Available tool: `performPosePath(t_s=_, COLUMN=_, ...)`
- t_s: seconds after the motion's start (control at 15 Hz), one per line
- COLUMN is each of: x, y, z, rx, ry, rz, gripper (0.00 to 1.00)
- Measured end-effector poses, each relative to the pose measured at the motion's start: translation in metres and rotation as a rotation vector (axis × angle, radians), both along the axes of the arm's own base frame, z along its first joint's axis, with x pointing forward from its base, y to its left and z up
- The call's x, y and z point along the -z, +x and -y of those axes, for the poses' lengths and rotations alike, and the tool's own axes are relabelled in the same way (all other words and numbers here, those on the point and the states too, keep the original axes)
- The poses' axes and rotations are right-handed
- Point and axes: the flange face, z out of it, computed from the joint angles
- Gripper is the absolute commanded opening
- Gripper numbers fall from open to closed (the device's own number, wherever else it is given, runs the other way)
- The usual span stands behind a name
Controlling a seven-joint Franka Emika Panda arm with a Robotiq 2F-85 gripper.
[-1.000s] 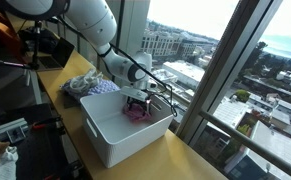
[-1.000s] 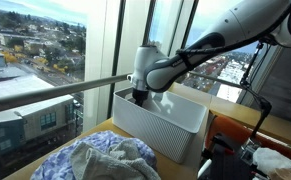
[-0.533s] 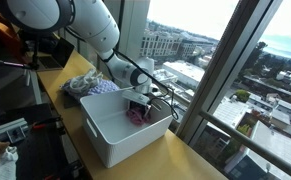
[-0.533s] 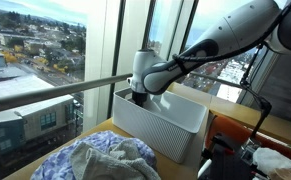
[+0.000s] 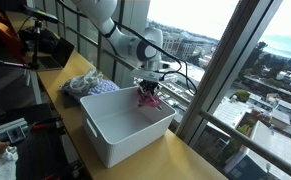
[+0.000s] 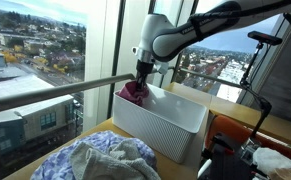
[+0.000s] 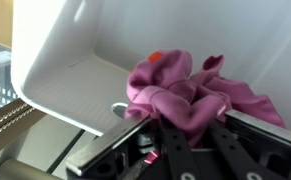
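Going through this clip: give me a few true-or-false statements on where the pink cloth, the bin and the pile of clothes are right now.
1. The jaws are shut on a pink cloth. True.
2. The cloth lies flat on the floor of the bin. False: it hangs from the jaws, up near the bin's rim.
3. The bin is white and stands by the window. True.
4. The pile of clothes lies inside the bin. False: it lies on the table, beside the bin.
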Motion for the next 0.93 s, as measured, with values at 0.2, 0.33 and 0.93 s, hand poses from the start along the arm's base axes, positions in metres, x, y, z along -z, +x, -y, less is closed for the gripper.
performPosePath(t_s=0.2, x=-0.076, y=-0.005, z=-0.022, rx=-0.088, ry=-0.032, rz=0.084, gripper=0.04)
performPosePath(t_s=0.33, x=-0.126, y=-0.013, z=-0.046, rx=-0.159, ry=-0.064, rz=0.144, gripper=0.04)
performPosePath(t_s=0.93, x=-0.302, y=-0.110, z=-0.187, rx=-0.374, ry=-0.060, rz=0.193, gripper=0.04)
